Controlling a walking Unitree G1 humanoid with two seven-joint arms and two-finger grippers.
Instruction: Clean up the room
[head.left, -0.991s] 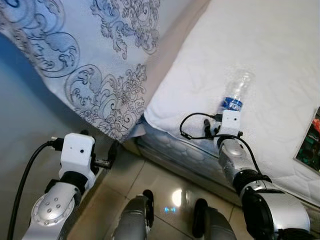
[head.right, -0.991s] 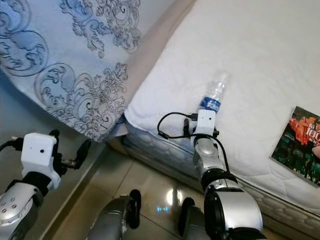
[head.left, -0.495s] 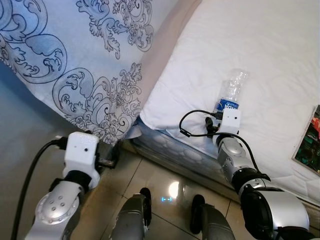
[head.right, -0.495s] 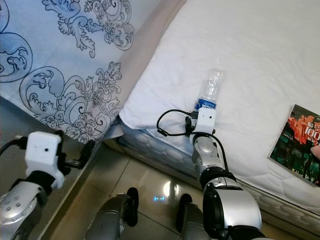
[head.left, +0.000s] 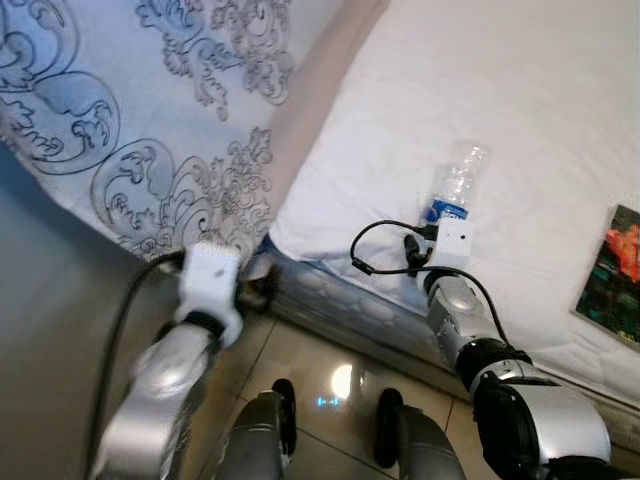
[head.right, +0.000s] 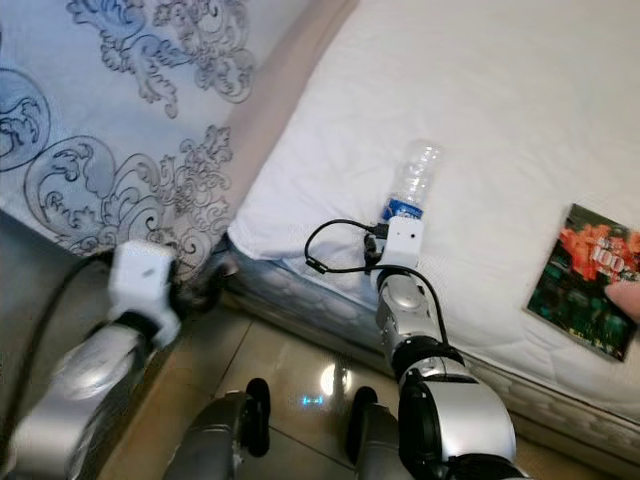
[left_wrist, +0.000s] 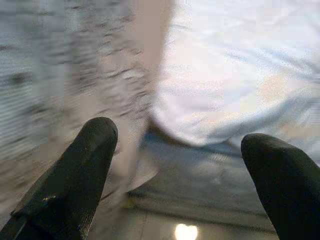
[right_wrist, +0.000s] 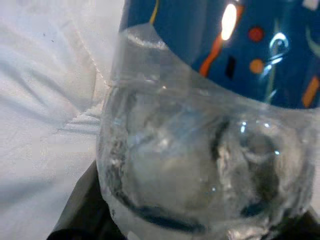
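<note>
A clear plastic bottle (head.left: 458, 180) with a blue label stands tilted over the near edge of the white mattress (head.left: 530, 80). My right gripper (head.left: 446, 213) is shut on its lower part, mostly hidden behind the white wrist camera. In the right wrist view the bottle (right_wrist: 200, 165) sits right against the lens, with a dark finger (right_wrist: 75, 220) beside it. My left gripper (head.left: 262, 290) is raised near the mattress corner and looks blurred. In the left wrist view its fingers (left_wrist: 75, 175) stand wide apart, open, with nothing between them.
A blue-patterned quilt (head.left: 150, 100) hangs down at the left, beside a beige strip. A colourful magazine (head.right: 580, 280) lies on the mattress at the right, with a person's fingertip (head.right: 626, 298) at its edge. Glossy tiled floor (head.left: 330, 350) lies below, by my legs.
My left arm has swung rightward to the mattress corner. The right gripper still holds the bottle at the bed edge. The camera has shifted slightly.
</note>
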